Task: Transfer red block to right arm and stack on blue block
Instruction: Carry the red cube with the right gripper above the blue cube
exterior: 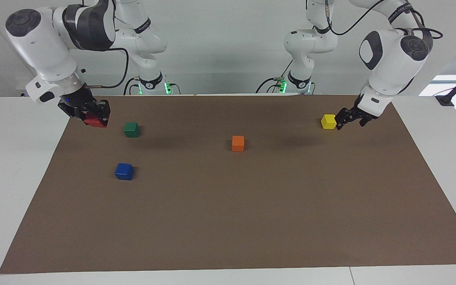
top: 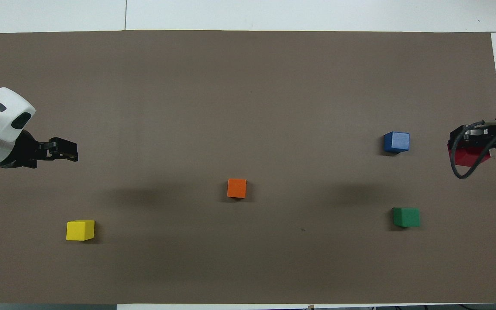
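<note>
Bright even overhead light, soft blurred shadows on the brown mat [exterior: 228, 221], sharp focus

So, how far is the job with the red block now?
Done: the handover, since the right end effector holds the red block in the air near the blue block. The left end effector waits, open, by the yellow block. Left: stacking it on the blue block, which is still bare.

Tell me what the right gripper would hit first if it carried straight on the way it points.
Probably the brown mat, right under the red block that the right gripper holds: it points steeply down. The green block looks off that line, though depth is unclear.
</note>
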